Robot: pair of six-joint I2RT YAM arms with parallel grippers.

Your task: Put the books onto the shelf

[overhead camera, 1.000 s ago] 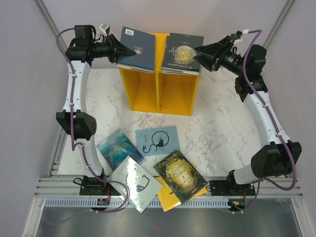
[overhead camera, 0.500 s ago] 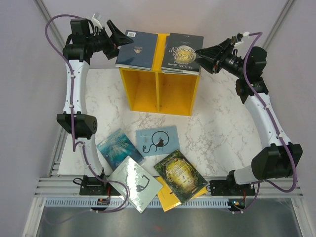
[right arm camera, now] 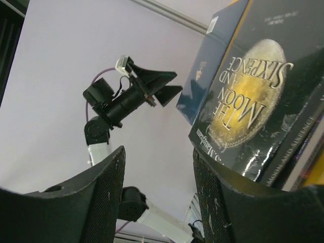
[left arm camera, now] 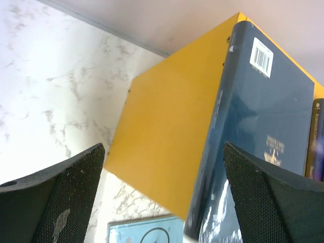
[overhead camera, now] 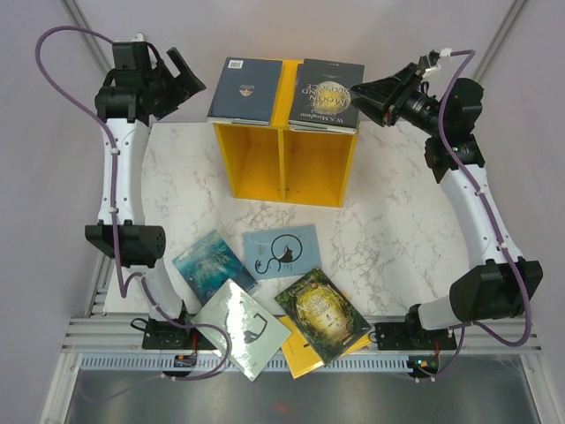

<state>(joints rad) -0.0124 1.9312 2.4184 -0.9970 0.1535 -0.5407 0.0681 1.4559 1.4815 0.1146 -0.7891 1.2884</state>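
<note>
Top view looks down over the whole table (overhead camera: 397,221); both close wrist views share the navy book (left arm camera: 263,116).

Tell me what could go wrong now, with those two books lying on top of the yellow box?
1. The navy blue paperback juts past the top edge of the bright yellow wooden shelf, and the open left gripper is clear of it; it might slide off.
2. The open right gripper sits by the black book with the gold moon; a nudge could shift it.
</note>
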